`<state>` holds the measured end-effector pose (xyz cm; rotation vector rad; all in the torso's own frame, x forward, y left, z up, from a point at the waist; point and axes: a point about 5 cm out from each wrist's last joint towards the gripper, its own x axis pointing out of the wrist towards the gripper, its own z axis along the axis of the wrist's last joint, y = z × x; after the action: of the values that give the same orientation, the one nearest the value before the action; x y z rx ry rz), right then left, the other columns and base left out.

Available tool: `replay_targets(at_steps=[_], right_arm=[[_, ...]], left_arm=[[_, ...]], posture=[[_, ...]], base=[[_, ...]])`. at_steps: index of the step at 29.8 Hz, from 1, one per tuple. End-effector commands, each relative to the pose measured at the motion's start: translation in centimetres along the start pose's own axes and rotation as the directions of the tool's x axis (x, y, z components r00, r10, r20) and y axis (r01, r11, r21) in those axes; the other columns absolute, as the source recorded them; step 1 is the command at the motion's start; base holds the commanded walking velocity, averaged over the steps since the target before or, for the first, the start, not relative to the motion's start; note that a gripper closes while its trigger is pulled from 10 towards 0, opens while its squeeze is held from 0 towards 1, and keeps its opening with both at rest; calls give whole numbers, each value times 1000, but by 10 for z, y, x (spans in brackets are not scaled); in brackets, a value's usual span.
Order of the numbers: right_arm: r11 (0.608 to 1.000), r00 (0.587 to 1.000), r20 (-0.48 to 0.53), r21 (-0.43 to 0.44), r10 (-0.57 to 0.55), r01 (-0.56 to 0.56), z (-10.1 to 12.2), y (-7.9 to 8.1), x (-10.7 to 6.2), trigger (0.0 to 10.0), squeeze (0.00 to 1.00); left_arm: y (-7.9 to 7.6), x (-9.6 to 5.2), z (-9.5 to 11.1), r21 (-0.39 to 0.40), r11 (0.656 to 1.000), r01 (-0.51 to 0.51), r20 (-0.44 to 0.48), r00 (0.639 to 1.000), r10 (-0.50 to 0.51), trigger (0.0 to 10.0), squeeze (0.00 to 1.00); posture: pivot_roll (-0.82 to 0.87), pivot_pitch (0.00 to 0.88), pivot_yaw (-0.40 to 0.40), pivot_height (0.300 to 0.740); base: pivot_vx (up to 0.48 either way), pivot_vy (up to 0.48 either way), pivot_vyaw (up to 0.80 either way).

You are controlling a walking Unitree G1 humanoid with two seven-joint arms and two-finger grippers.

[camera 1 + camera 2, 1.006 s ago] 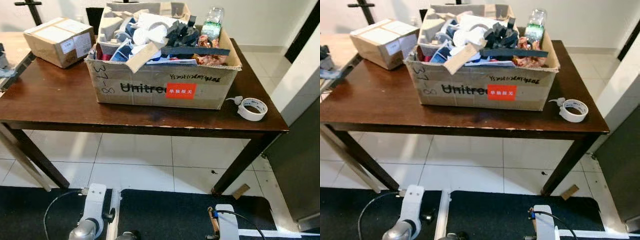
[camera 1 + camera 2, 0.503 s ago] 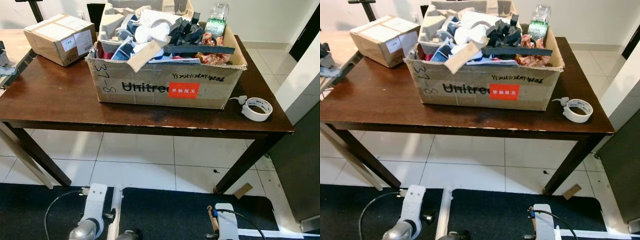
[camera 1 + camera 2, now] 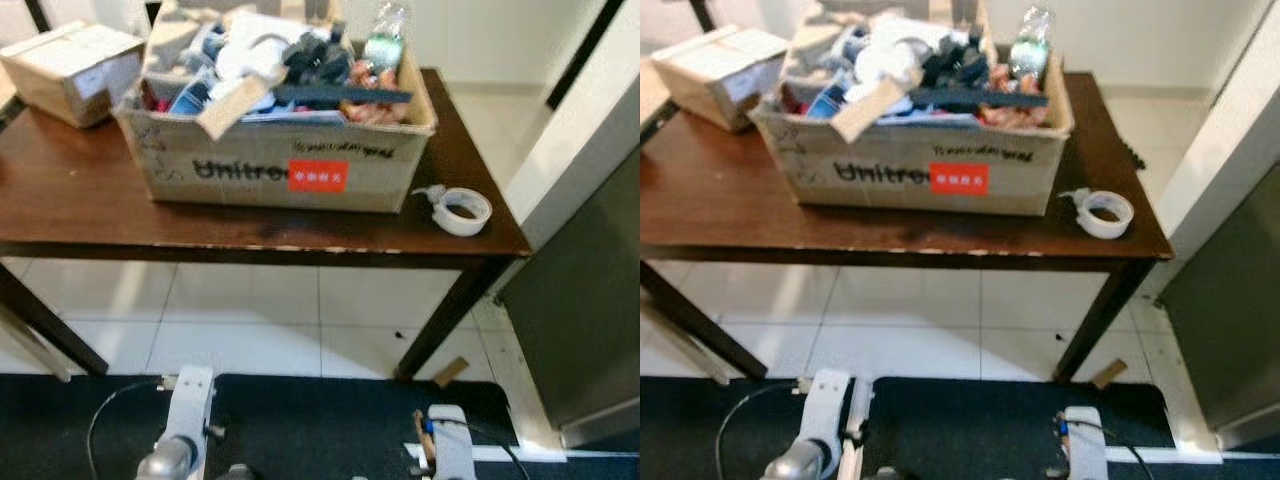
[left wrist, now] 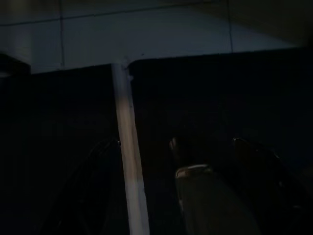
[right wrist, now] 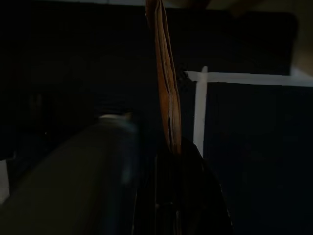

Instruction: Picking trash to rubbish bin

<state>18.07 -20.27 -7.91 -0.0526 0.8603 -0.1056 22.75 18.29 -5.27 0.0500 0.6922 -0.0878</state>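
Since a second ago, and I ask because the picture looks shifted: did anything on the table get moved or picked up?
Nothing on the table moved; the whole picture shifted, so the camera moved. The open brown cardboard box heaped with trash, the white tape roll right of it and the small sealed carton keep their places on the dark wooden table. Both arms hang low.

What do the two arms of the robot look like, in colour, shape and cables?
The left arm is a silver-white rounded casing ending in a grey metal cylinder, with a thin black cable looping off its side. The right arm is a similar pale casing carrying a black cable and a small blue connector. The left pincer has long, dark, glossy fingers.
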Motion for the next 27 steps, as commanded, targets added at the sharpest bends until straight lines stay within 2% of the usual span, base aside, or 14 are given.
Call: replay_targets(at_steps=[1, 3, 12, 27], right_arm=[[1000, 999, -35, -2, -10, 10, -10, -4, -3, 10000, 0], [1000, 999, -35, -3, -9, 9, -10, -4, -3, 10000, 0], [1000, 999, -34, -5, -6, 6, -10, -3, -2, 10000, 0], [1000, 999, -32, 1, -6, 6, -8, -2, -2, 10000, 0]], left_arm=[[2, -4, -14, -75, 997, -21, -61, 998, 16, 10000, 0], [2, -3, -14, -85, 996, -19, -59, 998, 14, 10000, 0], [1, -3, -13, -91, 996, -18, -56, 998, 13, 10000, 0], [1, -2, -10, -7, 1000, -8, -46, 999, 8, 10000, 0]], posture=[[49, 166, 21, 740], [49, 166, 21, 740], [51, 164, 20, 740], [51, 160, 25, 740]], base=[[0, 0, 0], [0, 0, 0], [0, 440, 0], [0, 0, 0]])
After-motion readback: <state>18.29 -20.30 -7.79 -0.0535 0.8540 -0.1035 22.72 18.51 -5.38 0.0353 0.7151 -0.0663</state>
